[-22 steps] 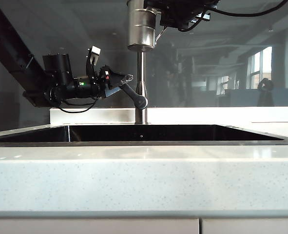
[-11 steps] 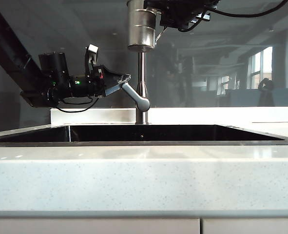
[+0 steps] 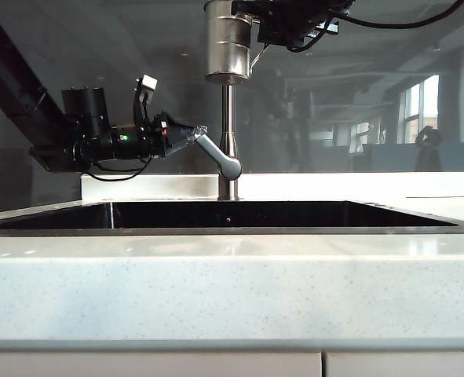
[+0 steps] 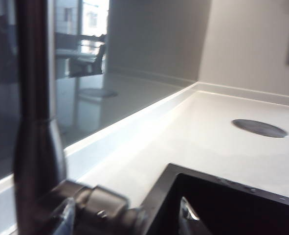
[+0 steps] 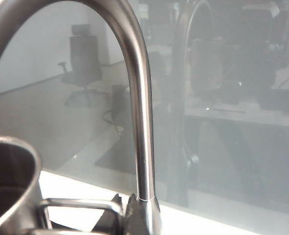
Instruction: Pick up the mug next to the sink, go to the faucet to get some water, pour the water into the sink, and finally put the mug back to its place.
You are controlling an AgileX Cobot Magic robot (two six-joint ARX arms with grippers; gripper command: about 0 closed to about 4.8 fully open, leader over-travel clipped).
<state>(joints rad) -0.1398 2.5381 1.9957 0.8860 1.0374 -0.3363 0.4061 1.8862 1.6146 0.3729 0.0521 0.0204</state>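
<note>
Rigid, light, slippery steel mug [image 3: 228, 41], best held by its wire handle [image 5: 80, 204], hangs high at the faucet [image 3: 228, 141] in the clamped right gripper [image 5: 116, 208]; left gripper [image 4: 124, 218] grips the lever [image 3: 220, 155].

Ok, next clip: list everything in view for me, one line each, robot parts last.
mug: one, brushed steel, held high above the sink, right in front of the faucet pipe.
faucet: one, chrome, upright at the back edge of the sink; curved spout seen in the right wrist view.
faucet lever: one, matte grey, angled out from the pipe's lower part toward the left arm.
sink: one, black basin with metal rim, set in the countertop.
countertop: one, pale speckled stone, around the sink.
round cover: one, dark, flat on the countertop beside the sink.
left hand: one, black, at the lever with its fingers either side of it.
right hand: one, top of the exterior view, shut on the mug's wire handle.
</note>
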